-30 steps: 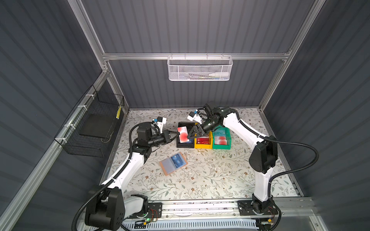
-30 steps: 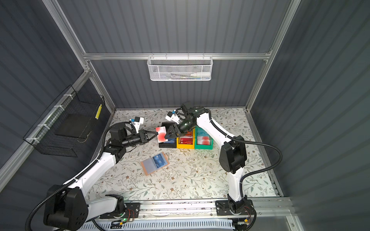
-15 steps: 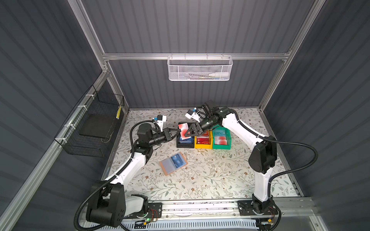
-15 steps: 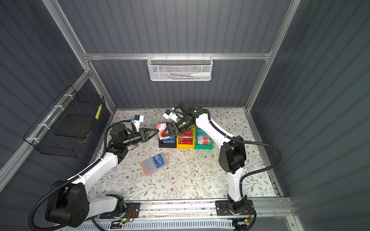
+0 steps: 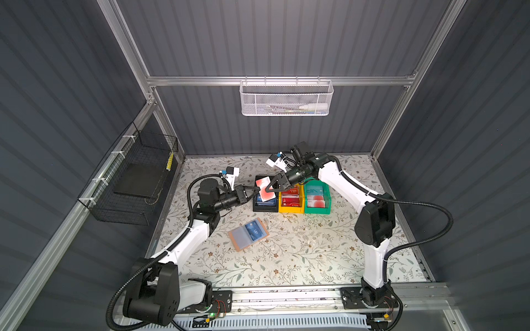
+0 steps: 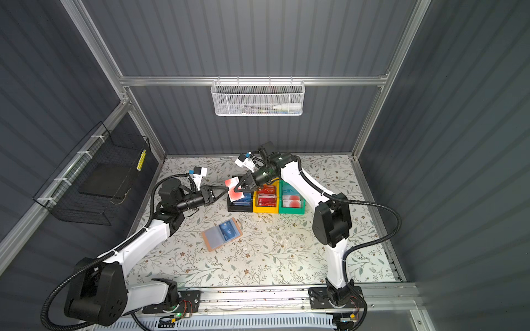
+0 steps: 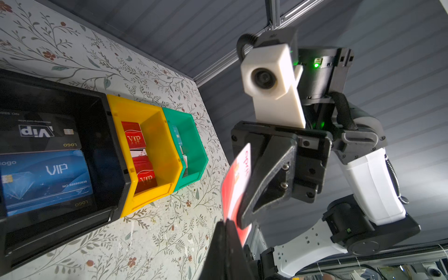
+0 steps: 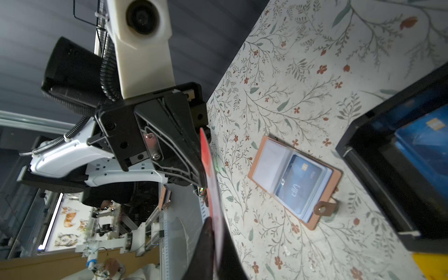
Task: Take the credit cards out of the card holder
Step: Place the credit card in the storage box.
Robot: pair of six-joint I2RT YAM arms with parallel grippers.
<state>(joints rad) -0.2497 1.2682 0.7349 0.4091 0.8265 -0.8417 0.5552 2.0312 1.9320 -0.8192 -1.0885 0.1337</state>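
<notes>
Hands meet in the air above the black bin, which stands at the left end of a row with the yellow bin and the green bin, wall against wall, toward the back of the tabletop. Between the hands hangs a red card, tilted, clear of the bin's rim. The left hand reaches in from the left, its fingers drawn together on the card's left edge. The right hand comes from the opposite side, fingers pressed together on the card's other end. In the left wrist view the card stands nearly edge-on with a right-hand finger flat along one face. A black VIP card and a blue VIP card lie in the black bin.

The card holder lies open and flat just in front of the black bin, not touching it, turned at an angle to the row. A sleeved blue card fills one sleeve, and the sleeve beside it looks blank. A snap tab juts from the edge on the blue card's side. Bare floral tabletop shows on every side of the holder, widest toward the right, and neither arm is over it.
</notes>
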